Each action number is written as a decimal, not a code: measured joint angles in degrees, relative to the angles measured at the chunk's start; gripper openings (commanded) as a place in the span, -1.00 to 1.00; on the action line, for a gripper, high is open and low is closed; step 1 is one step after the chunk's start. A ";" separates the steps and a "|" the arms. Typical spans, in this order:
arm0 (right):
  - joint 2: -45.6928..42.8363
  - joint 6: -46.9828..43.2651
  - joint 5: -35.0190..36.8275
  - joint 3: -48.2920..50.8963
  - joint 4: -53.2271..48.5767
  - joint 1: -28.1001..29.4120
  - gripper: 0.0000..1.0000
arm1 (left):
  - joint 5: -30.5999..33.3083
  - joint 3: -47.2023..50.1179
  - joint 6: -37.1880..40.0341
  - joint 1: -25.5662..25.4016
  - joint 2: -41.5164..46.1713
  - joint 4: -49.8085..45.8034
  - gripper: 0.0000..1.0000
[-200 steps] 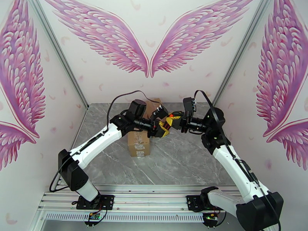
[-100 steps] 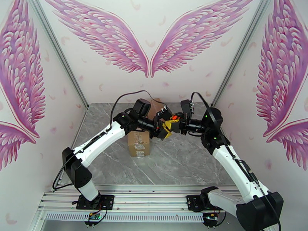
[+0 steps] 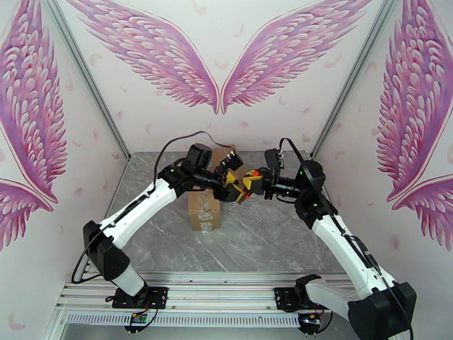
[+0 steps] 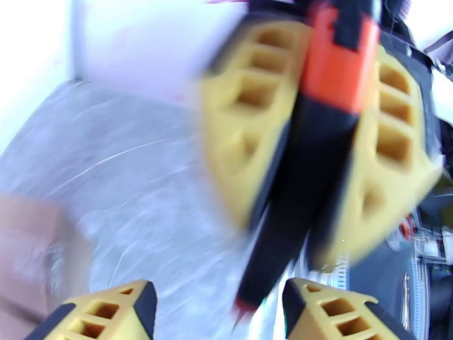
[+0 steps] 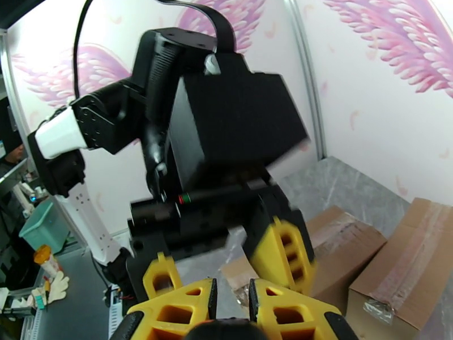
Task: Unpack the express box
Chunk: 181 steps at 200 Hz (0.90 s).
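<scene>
Left gripper jaws apart, empty. Right gripper clenched on black-and-orange cutter, mid-air. Express box sits on the table, near-left of both. Risk: the grippers are crowded, and the left fingers may knock the cutter askew or loose.

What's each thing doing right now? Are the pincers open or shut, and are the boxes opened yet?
left pincer: open, holding nothing.
right pincer: shut on the black and orange cutter.
black and orange cutter: held up in the air above the table; blade too blurry to tell.
near box: taped shut, sitting on the table.
far box: closed as far as it shows.
</scene>
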<state>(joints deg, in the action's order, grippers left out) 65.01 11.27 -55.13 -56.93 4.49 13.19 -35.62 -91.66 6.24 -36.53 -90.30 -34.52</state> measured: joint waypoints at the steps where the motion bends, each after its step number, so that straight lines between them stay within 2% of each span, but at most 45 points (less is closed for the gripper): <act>1: 0.00 0.00 0.46 0.11 -0.02 0.00 -0.83 | 0.39 0.26 -0.24 0.13 0.28 0.09 0.68; 24: 0.04 0.04 8.28 1.73 -1.42 0.70 -0.81 | 10.45 6.99 -5.95 3.96 8.94 1.97 0.78; 42: 1.20 -0.11 17.16 1.95 -3.32 3.58 -0.81 | 17.29 11.98 -11.37 6.73 15.37 2.58 0.80; 72: 6.05 -0.66 31.63 1.20 -6.84 9.81 -0.82 | 22.86 20.83 -19.19 11.34 19.96 3.13 0.80; 105: 15.34 -1.33 46.18 -4.02 -12.61 16.37 -0.83 | 25.09 29.29 -24.11 12.31 18.91 3.13 0.80; 126: 20.26 -2.10 52.83 -7.56 -14.36 19.45 -0.84 | 25.62 31.74 -25.92 12.41 18.64 3.15 0.80; 153: 25.99 -2.54 57.11 -11.26 -14.60 22.03 -0.84 | 25.73 33.73 -27.58 12.41 18.67 4.20 0.80; 181: 30.32 -4.07 58.18 -13.27 -14.34 23.98 -0.84 | 23.45 36.52 -29.07 12.24 18.64 6.49 0.80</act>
<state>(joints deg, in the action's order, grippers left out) 95.33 7.20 3.05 -70.19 -9.85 37.17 -12.16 -55.13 -22.83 -24.29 -71.66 -28.03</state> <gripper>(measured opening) 0.212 0.900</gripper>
